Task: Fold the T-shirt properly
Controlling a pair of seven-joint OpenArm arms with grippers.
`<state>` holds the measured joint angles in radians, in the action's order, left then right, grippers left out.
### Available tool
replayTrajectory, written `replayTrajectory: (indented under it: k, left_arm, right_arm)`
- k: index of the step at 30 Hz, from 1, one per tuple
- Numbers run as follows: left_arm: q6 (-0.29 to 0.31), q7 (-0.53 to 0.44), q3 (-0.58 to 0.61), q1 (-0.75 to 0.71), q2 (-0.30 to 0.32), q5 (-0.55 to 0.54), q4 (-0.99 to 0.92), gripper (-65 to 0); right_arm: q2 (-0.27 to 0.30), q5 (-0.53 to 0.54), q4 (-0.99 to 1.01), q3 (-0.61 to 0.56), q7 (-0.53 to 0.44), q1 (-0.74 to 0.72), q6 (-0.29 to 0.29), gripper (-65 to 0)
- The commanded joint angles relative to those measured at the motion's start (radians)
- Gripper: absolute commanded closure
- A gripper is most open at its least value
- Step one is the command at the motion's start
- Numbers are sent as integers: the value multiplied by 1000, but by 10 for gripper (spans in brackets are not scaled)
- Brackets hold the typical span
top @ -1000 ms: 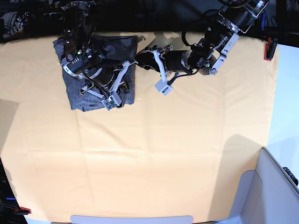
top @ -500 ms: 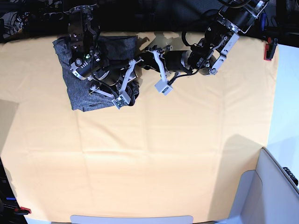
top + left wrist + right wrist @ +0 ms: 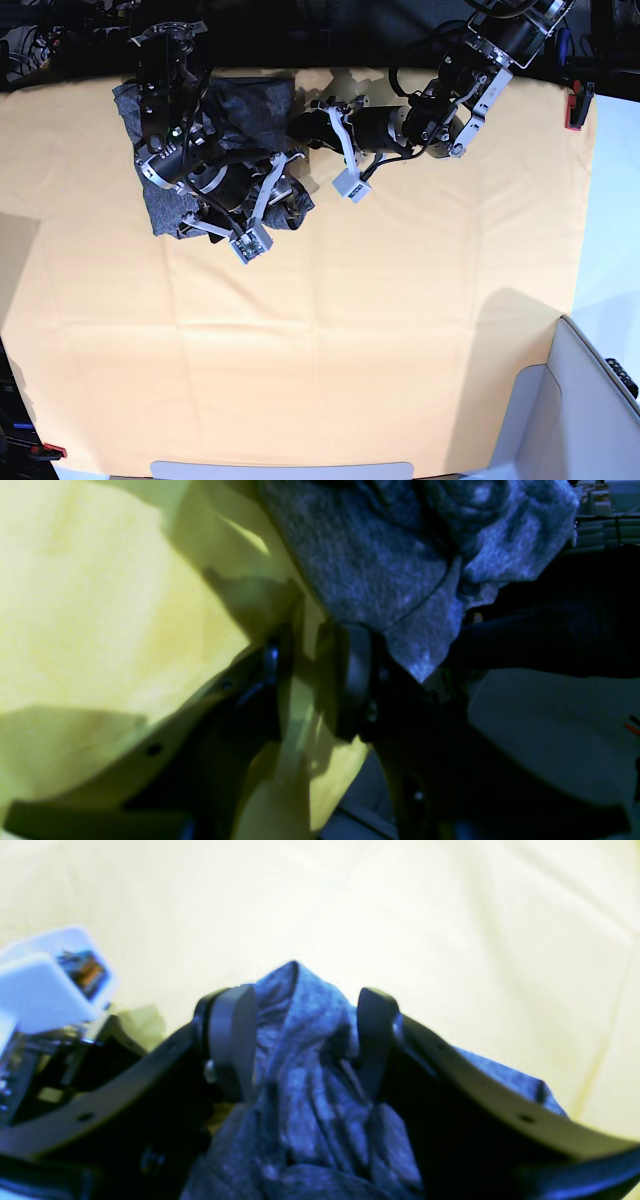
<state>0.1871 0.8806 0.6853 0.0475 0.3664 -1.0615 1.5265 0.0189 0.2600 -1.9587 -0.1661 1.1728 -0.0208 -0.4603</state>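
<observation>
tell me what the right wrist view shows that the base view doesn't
Only the right wrist view shows the right gripper part open around a bunched ridge of the dark heather-grey speckled knit T-shirt, fabric filling the gap between its black fingers.

Only the base view shows the whole folded bundle at the far left of the plain yellow-orange table cloth, and the left gripper at its right edge.

Both show shirt and cloth.

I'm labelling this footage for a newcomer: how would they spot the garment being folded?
Start from the plain yellow-orange table cloth covering the table, then look to its far left corner in the base view. The dark heather-grey speckled knit T-shirt lies there, bunched under the right gripper, the only dark fabric on the cloth.
</observation>
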Motion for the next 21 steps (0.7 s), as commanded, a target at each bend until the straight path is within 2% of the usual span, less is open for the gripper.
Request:
replayTrajectory:
  k: [1,5,7,8,12,13,21]
  left_arm:
    - [-19,32,-2,-1,12,37,1,-161]
    - [-19,32,-2,-1,12,37,1,-161]
    - [-19,32,-2,-2,12,37,1,-161]
    - [-19,32,-2,-2,12,37,1,-161]
    - [-19,32,-2,-2,12,37,1,-161]
    - [-19,32,-2,-2,12,37,1,-161]
    - [-19,32,-2,-2,12,37,1,-161]
  right_arm:
    - [6,9,-17,15,-21,-18,-4,-321]
    - [29,-24,-32,145,-20,-11,-2,-318]
    - [43,-29,-46,239,-17,3,-2,-283]
    - [54,-26,-47,270,-20,14,-2,-250]
    - [80,-29,-54,368,-14,46,-2,-29]
    - [80,-31,-54,377,-14,65,-2,0]
    - [91,-31,-54,379,-14,175,-2,0]
